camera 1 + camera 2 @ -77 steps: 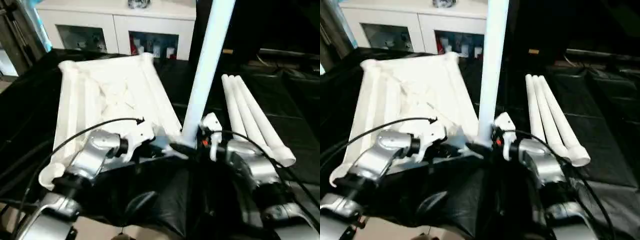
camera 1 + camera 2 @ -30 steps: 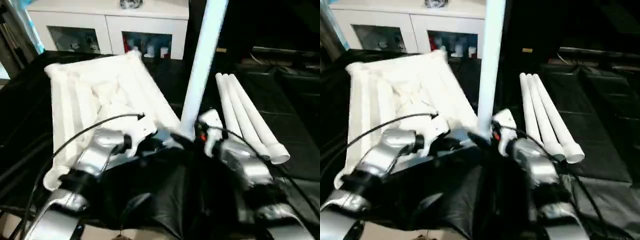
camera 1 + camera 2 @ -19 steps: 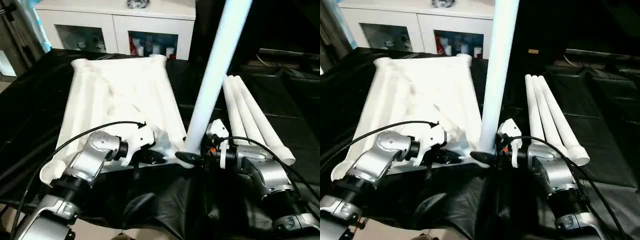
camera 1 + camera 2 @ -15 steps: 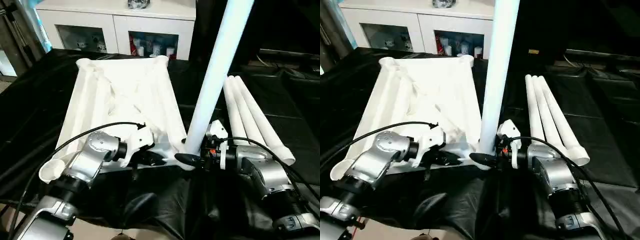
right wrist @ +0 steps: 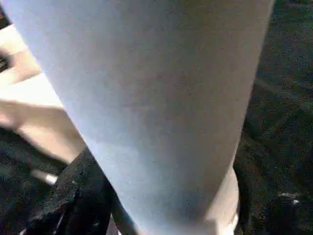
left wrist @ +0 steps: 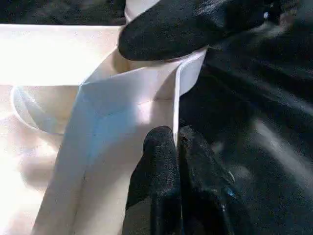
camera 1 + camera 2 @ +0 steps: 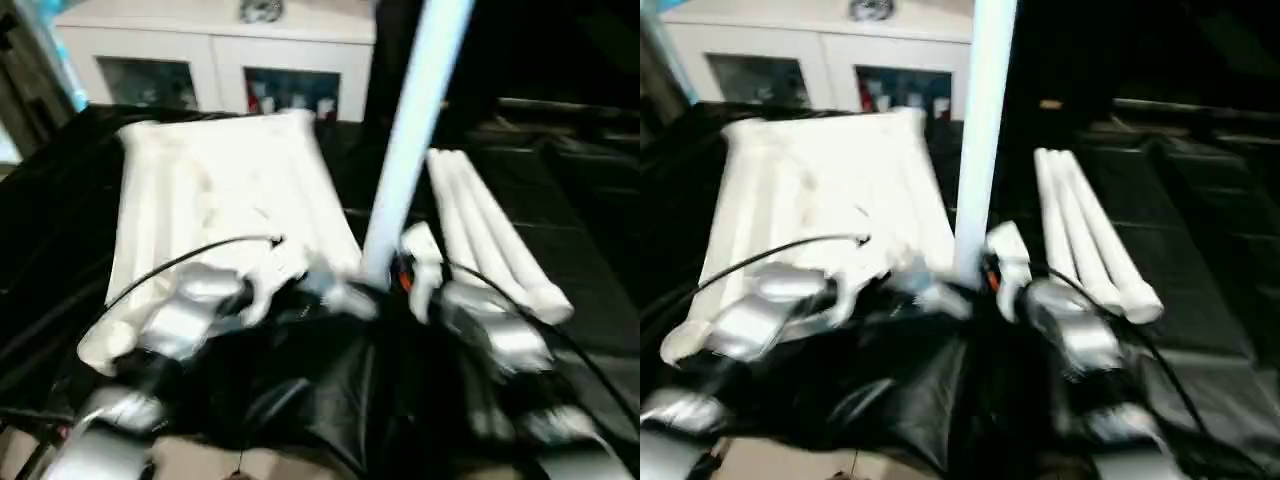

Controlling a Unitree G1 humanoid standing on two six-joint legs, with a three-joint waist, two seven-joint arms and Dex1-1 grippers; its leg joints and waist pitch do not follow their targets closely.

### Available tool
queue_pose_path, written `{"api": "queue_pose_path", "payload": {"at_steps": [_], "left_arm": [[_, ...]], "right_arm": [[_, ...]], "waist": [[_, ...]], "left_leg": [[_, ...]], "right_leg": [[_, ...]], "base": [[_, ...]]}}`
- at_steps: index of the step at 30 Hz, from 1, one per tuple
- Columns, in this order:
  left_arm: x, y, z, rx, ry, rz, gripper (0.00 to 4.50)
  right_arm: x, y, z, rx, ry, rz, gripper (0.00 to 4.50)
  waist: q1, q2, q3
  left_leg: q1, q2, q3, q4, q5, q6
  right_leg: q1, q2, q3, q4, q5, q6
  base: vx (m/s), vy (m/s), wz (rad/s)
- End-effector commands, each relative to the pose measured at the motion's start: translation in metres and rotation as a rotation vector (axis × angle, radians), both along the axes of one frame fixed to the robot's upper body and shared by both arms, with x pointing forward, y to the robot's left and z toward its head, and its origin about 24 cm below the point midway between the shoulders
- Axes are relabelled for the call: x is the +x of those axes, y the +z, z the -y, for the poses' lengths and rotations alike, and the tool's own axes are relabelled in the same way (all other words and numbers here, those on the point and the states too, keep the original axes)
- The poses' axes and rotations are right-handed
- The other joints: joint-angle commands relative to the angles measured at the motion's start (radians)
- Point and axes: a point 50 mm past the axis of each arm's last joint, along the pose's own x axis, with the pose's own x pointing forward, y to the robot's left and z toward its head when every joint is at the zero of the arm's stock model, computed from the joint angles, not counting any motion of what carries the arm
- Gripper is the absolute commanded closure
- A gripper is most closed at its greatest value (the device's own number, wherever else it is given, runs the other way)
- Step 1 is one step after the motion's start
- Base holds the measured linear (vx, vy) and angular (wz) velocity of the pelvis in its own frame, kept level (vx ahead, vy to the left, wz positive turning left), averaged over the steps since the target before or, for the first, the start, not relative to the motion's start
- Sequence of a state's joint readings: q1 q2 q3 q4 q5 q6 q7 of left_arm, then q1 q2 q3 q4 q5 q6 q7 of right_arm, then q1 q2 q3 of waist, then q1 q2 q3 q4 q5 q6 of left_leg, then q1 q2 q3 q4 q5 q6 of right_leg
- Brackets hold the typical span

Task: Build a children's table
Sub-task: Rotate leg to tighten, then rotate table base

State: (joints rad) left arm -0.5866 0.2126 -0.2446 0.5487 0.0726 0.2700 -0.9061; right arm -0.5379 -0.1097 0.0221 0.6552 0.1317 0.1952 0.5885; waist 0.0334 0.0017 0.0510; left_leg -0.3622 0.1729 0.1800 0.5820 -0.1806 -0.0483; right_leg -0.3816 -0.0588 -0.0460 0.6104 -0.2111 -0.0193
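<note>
1. The table top [image 7: 220,200], upside down at ten o'clock, is pinned by its near rim in the closed left gripper [image 6: 174,147], likely to steady it.
2. An upright leg [image 7: 405,140] at the corner socket [image 6: 161,73] is clasped by the right gripper [image 7: 385,285] for seating.
3. Three spare legs [image 7: 490,235] are kept ready at two o'clock.

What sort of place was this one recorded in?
Probably an indoor room set up as a workspace: a white cabinet with glass-fronted compartments stands behind a surface draped in black sheeting, where table parts lie.
</note>
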Motion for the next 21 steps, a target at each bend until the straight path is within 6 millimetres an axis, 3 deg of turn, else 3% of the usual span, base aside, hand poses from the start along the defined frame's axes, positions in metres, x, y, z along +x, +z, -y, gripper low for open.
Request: {"api": "queue_pose_path", "payload": {"at_steps": [1, 4, 5, 11, 13, 15, 17, 18, 20, 21], "left_arm": [[0.016, 0.02, 0.011, -0.057, 0.125, 0.083, 4.5], [0.017, 0.023, 0.018, -0.074, 0.135, 0.087, 4.5], [0.015, 0.024, 0.021, -0.081, 0.118, 0.09, 4.5], [0.008, 0.024, 0.034, -0.113, 0.035, 0.102, 4.5], [0.008, 0.023, 0.037, -0.108, 0.035, 0.106, 4.5], [0.014, 0.023, 0.04, -0.098, 0.088, 0.117, 4.5], [0.015, 0.024, 0.041, -0.1, 0.099, 0.12, 4.5], [0.016, 0.025, 0.042, -0.1, 0.11, 0.124, 4.5], [0.019, 0.026, 0.044, -0.092, 0.137, 0.144, 4.5], [0.02, 0.028, 0.046, -0.097, 0.142, 0.157, 4.06]], "right_arm": [[-0.014, -0.028, -0.026, -0.006, 0.019, -0.15, 1.73], [-0.013, -0.026, -0.036, 0.027, 0.023, -0.135, 1.73], [-0.013, -0.026, -0.039, 0.045, 0.037, -0.131, 1.17], [-0.01, -0.022, -0.041, 0.04, 0.032, -0.091, 0.83], [-0.004, -0.017, -0.027, 0.031, -0.056, -0.042, 0.83], [0.003, -0.007, 0.001, 0.075, -0.189, 0.004, 0.83], [0.003, -0.006, 0.006, 0.087, -0.204, 0.01, 0.83], [0.003, -0.003, 0.013, 0.09, -0.214, 0.026, 0.83], [0.001, 0.003, 0.023, 0.094, -0.216, 0.054, 0.83], [-0.001, 0.006, 0.029, 0.099, -0.213, 0.069, 0.7]], "waist": [[0.0, -0.002, -0.047], [0.004, -0.002, -0.052], [0.005, -0.003, -0.053], [0.008, -0.001, -0.056], [0.008, 0.001, -0.054], [0.011, -0.001, -0.052], [0.019, -0.001, -0.053], [0.021, -0.001, -0.054], [0.023, -0.004, -0.06], [0.024, -0.002, -0.062]], "left_leg": [[0.016, 0.06, -0.028, -0.076, -0.31, -0.005], [0.012, 0.06, -0.024, -0.074, -0.267, 0.007], [0.008, 0.058, -0.023, -0.073, -0.246, 0.018], [0.005, 0.06, -0.021, -0.069, -0.195, 0.042], [0.007, 0.06, -0.02, -0.071, -0.211, 0.039], [0.012, 0.061, -0.018, -0.071, -0.233, 0.034], [0.015, 0.061, -0.017, -0.07, -0.233, 0.036], [0.006, 0.061, -0.019, -0.072, -0.207, 0.04], [0.003, 0.06, -0.019, -0.068, -0.166, 0.053], [0.001, 0.059, -0.018, -0.064, -0.134, 0.069]], "right_leg": [[0.018, -0.093, 0.052, -0.103, -0.406, -0.165], [0.023, -0.091, 0.052, -0.093, -0.29, -0.192], [0.028, -0.092, 0.051, -0.091, -0.257, -0.2], [0.033, -0.09, 0.049, -0.081, -0.157, -0.225], [0.032, -0.091, 0.049, -0.083, -0.176, -0.226], [0.029, -0.089, 0.051, -0.089, -0.213, -0.216], [0.029, -0.089, 0.052, -0.09, -0.219, -0.208], [0.036, -0.09, 0.051, -0.085, -0.194, -0.206], [0.04, -0.089, 0.05, -0.078, -0.125, -0.205], [0.041, -0.088, 0.049, -0.074, -0.066, -0.213]], "base": [[0.0, 0.0, 0.0], [0.0, 0.0, 0.0], [0.0, 0.0, 0.0], [0.0, 0.0, 0.0], [0.0, 0.0, 0.0], [0.0, 0.0, 0.0], [0.0, 0.0, 0.0], [0.0, 0.0, 0.0], [0.0, 0.0, 0.0], [0.0, 0.0, 0.0]]}}
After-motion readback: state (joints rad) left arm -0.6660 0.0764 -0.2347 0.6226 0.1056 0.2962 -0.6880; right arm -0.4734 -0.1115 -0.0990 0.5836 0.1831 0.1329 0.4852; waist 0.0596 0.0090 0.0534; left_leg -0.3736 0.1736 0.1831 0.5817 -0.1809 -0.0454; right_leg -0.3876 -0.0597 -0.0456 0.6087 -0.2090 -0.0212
